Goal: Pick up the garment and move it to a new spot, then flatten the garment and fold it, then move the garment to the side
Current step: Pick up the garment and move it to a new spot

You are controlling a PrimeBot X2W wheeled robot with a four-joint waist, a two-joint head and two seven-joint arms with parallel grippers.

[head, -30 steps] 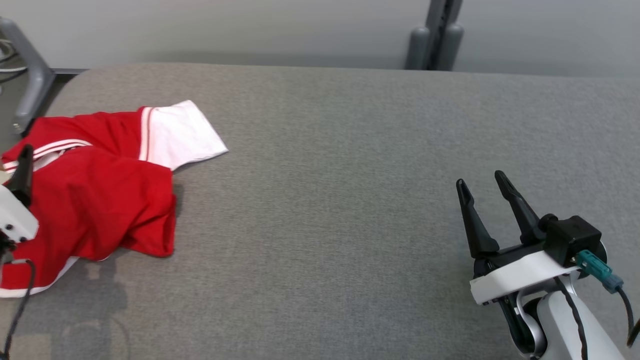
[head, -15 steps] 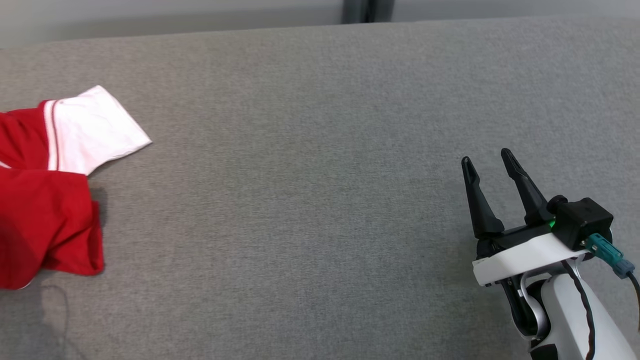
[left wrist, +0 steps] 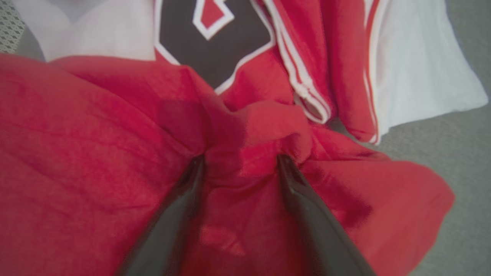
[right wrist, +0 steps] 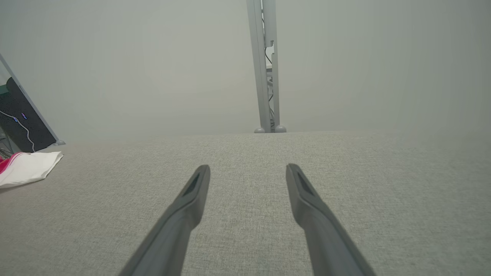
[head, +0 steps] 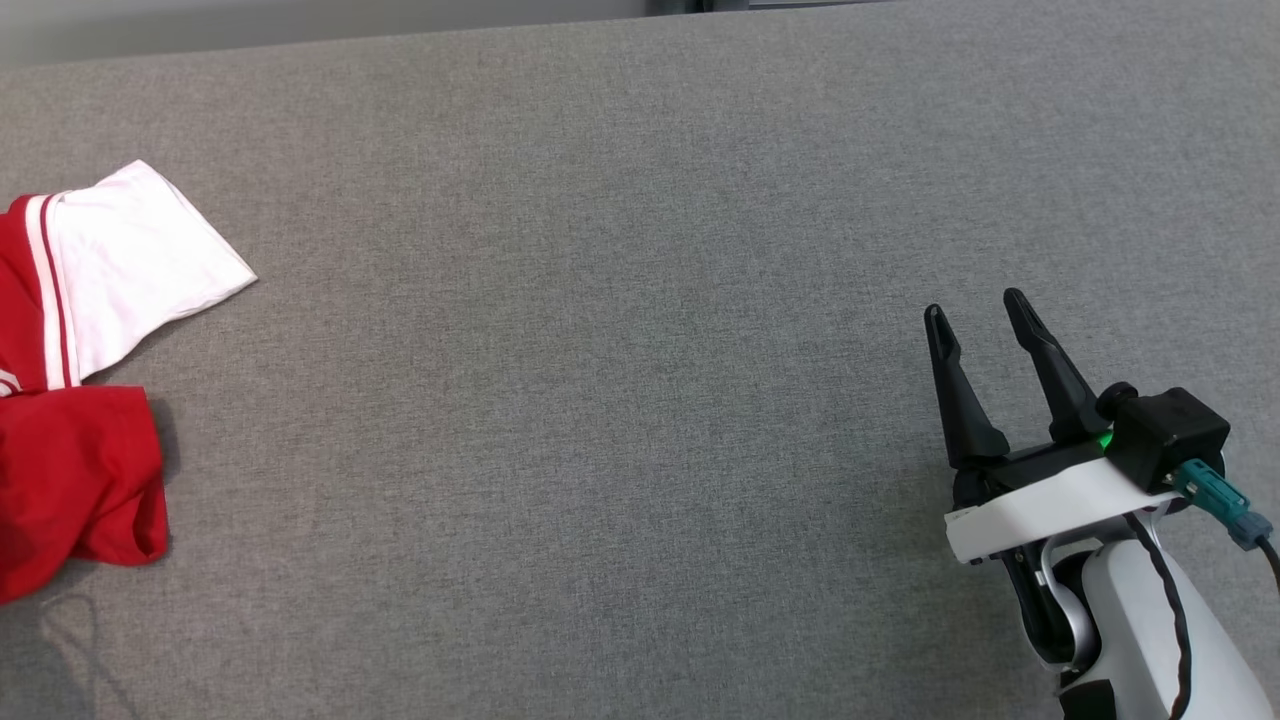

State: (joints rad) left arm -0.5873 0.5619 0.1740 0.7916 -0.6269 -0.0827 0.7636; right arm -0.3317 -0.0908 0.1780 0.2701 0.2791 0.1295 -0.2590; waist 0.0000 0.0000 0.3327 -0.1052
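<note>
1. the grey cloth table (head: 640, 300) spreads beneath and ahead of my right gripper (head: 975, 304), with bare fabric all round its fingers.
2. the garment (left wrist: 115, 153), red with white trim, lies crumpled right under my left gripper (left wrist: 241, 158). it is well off to the left of my right one.
3. my left gripper's fingers stand apart, tips pressed into the red cloth, a ridge of it bunched between them. beyond the tips lie a black patch (left wrist: 215, 42) and, to the right, a white sleeve (left wrist: 414, 69).
4. my right gripper's fingers stand apart over the table, holding nothing.
5. a thin grey post (right wrist: 264, 76) rises past the table's far edge, straight ahead of my right gripper.
</note>
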